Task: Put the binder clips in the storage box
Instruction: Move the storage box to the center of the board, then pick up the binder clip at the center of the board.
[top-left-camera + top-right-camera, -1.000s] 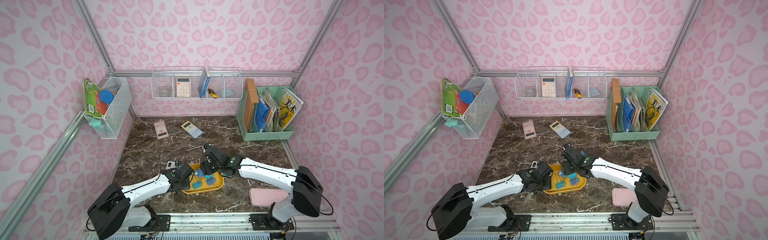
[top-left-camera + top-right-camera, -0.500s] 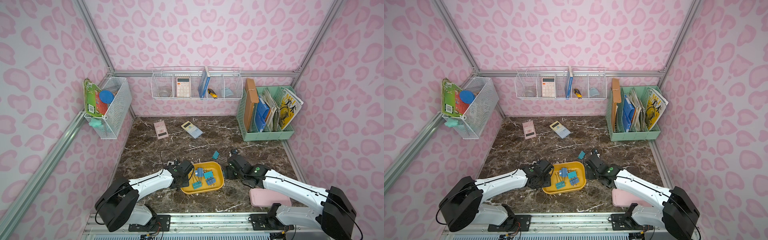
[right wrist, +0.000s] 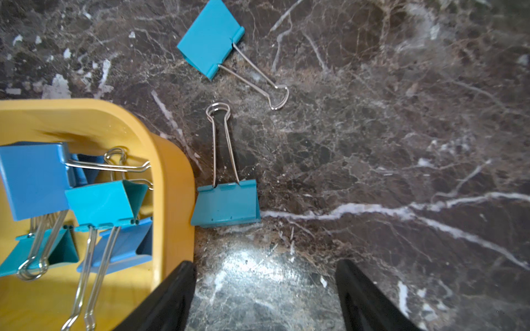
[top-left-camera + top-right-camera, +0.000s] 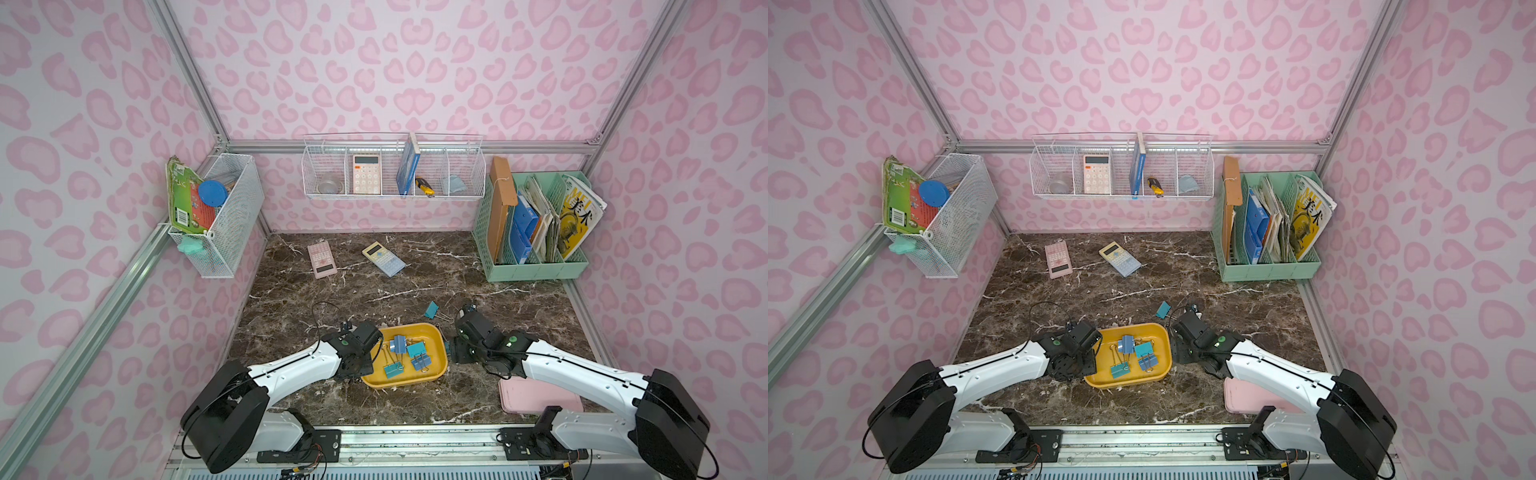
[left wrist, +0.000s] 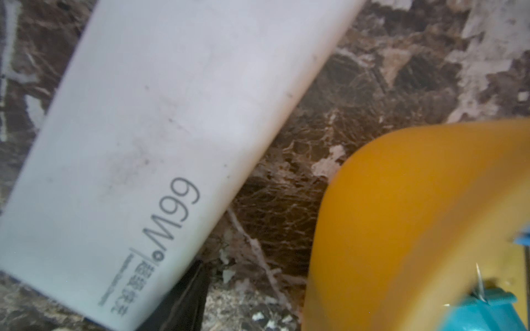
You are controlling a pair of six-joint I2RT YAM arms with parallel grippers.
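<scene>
While 4 teal and blue silver-handled binder clips [image 4: 415, 351] lie in the shallow yellow plastic storage box [image 4: 422, 332], 2 teal clips [image 3: 226, 202] rest just outside it; the right gripper [image 3: 265, 275] gapes empty, and the left gripper [image 4: 360, 358] cannot be judged.

We see both top views bright and evenly lit, with diffuse light from overhead and only soft, short shadows. In the right wrist view a pale glare patch sits on the worktop [image 3: 252, 269], while the binder clips [image 3: 226, 200] are crisp. In the left wrist view the storage box [image 5: 401, 215] is smeared and out of focus, its edges blurred
</scene>
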